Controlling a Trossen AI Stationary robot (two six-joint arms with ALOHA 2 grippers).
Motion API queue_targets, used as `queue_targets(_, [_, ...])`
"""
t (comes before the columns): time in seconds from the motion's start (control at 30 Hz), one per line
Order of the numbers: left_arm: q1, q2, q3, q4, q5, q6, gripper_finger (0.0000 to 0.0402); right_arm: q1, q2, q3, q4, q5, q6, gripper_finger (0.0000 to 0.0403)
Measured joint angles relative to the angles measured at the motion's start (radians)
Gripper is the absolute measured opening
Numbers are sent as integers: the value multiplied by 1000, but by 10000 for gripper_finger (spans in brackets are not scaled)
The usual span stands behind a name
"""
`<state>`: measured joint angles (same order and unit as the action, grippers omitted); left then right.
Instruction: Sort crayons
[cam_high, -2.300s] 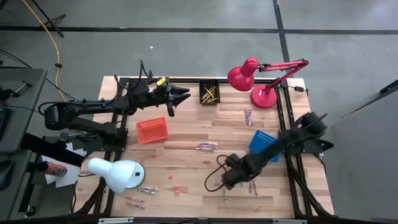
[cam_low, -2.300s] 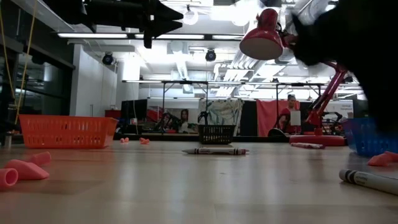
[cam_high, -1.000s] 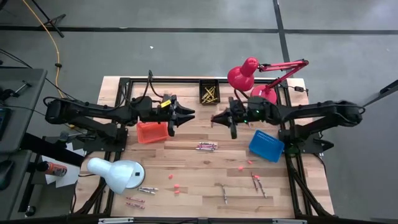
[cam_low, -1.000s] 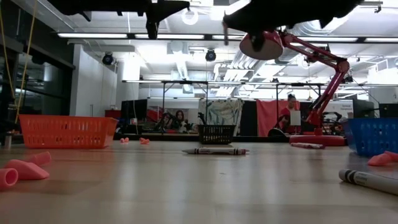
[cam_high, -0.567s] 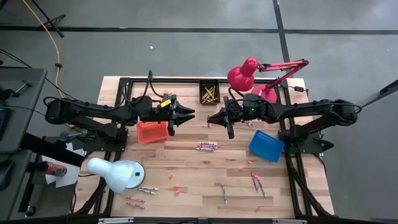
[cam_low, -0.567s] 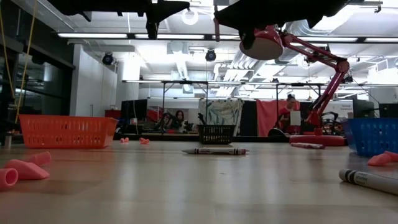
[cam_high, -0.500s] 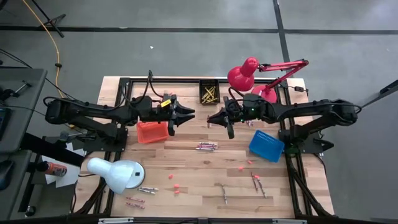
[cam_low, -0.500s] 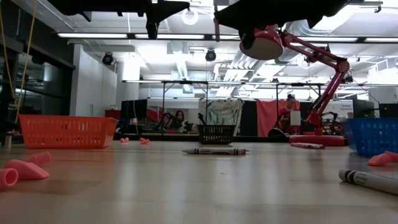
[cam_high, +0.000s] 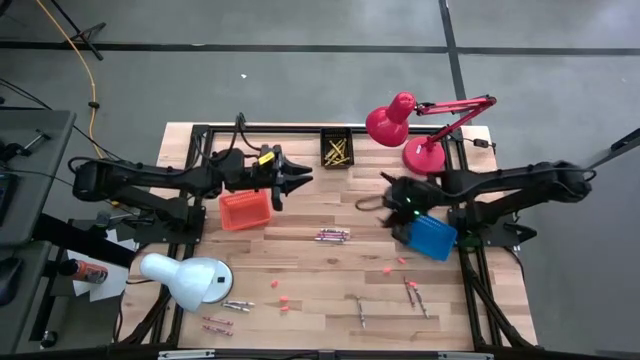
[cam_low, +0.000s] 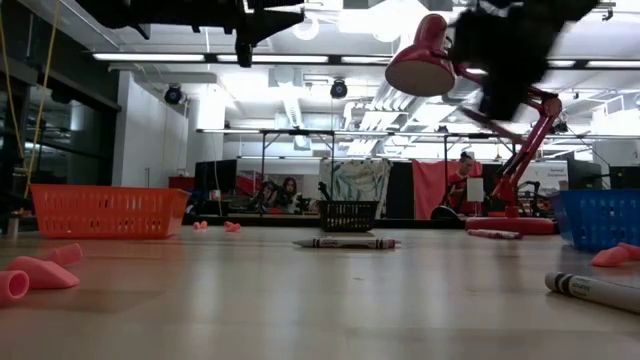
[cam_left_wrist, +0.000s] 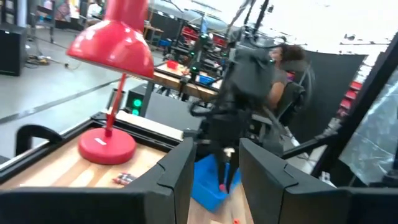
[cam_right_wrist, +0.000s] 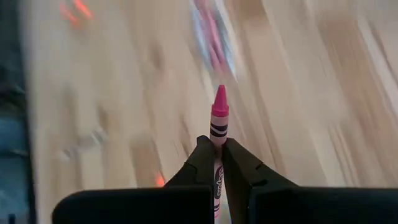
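My right gripper (cam_high: 398, 220) hangs above the table beside the left side of the blue basket (cam_high: 436, 238), shut on a pink crayon (cam_right_wrist: 218, 124). My left gripper (cam_high: 303, 177) stands open and level, high over the table near the orange basket (cam_high: 245, 210), with nothing between its fingers (cam_left_wrist: 180, 171). Yellow crayons lie in the black basket (cam_high: 337, 148). A bunch of crayons (cam_high: 332, 235) lies flat at mid-table. More crayons lie near the front edge (cam_high: 412, 292) and at the front left (cam_high: 237, 305). My right gripper pinches the pink crayon's wrapped shaft (cam_right_wrist: 217, 163) between its two fingers. The crayon lies along the fingers, and its pointed tip (cam_right_wrist: 220, 98) sticks out past the fingertips. The fingers slant downward toward the table, and the crayon is lifted clear of it.
A red desk lamp (cam_high: 400, 125) stands at the back right and a white lamp (cam_high: 185, 278) at the front left. Small pink pencil-cap erasers dot the wood near the front. A grey crayon (cam_low: 590, 290) lies close to the low camera.
My right gripper has drawn back from mid-table toward the table's right edge and has tipped from level to slanting down beside the blue basket, still shut on the pink crayon.
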<state>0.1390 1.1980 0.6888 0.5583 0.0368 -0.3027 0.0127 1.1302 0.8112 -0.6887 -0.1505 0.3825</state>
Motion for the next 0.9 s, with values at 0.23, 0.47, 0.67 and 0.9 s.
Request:
queue_targets(0.23, [39, 0, 0, 0, 0, -6, 110, 144, -90, -1, -429, 98, 268, 0])
queue_targets(0.47, [39, 0, 0, 0, 1, 1, 110, 238, -132, -73, -485, 68, 450, 1])
queue_targets(0.67, [39, 0, 0, 1, 2, 1, 110, 243, -123, -82, -482, 71, 448, 27])
queue_targets(0.9, [39, 0, 0, 1, 2, 1, 110, 243, -123, -81, -482, 73, 472, 83])
